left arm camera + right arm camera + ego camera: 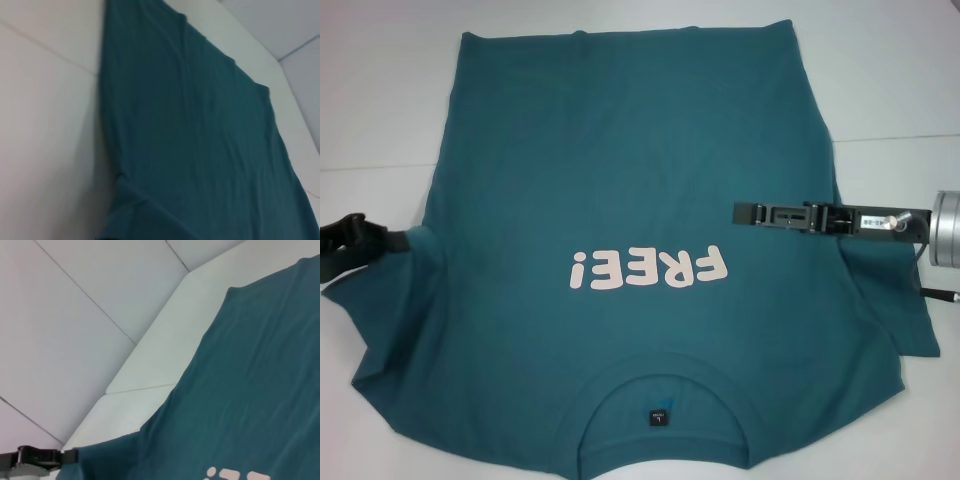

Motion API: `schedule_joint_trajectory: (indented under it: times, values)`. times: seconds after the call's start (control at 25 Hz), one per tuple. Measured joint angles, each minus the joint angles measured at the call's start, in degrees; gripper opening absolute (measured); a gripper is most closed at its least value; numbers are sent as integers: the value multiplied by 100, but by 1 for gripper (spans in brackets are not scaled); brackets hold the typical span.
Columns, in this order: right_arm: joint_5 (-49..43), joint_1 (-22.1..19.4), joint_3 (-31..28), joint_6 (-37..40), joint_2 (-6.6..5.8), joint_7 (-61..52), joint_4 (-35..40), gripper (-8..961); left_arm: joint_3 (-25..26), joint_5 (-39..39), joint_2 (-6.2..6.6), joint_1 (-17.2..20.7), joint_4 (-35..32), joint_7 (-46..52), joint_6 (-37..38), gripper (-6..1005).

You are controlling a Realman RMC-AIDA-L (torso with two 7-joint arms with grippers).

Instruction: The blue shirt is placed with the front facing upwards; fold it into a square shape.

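Observation:
The blue shirt [640,180] lies spread flat on the white table, front up. Its collar [665,372] with the small black label [660,416] is at the near edge, and the hem is at the far side. The pale pink "FREE!" print [650,268] sits mid-shirt. My left gripper [375,240] is at the shirt's left edge, touching the cloth where the left sleeve [380,320] starts; it also shows in the right wrist view [67,456]. My right gripper [742,213] reaches in from the right, over the shirt's right side beside the print. The shirt also shows in the left wrist view [200,150] and the right wrist view [250,405].
The white table [380,110] shows bare to the left and right of the shirt, with a seam line across it [900,137]. The right sleeve [905,320] lies under the right arm. The table's far corner [190,275] shows in the right wrist view.

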State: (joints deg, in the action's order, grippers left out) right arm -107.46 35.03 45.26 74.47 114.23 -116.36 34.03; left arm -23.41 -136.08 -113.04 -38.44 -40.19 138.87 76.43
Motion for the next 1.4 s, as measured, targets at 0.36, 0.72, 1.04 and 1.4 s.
schedule_joint_trajectory:
  times: [0.36, 0.72, 1.04, 1.4]
  values:
    - [3, -2, -9, -179, 1, 149, 8, 916, -177, 10, -130, -338, 192, -221, -391, 14]
    - [7, 29, -9, -224, 3, 198, 7, 916, -523, 12, -254, -423, 443, -175, -784, 14]
    - [7, 31, -9, -220, -6, 196, 7, 916, -966, -18, -218, -437, 321, -90, -728, 13]
    - [-21, 27, -9, -277, 0, 199, -11, 916, -2128, -82, -245, -449, -462, 51, -917, 12]
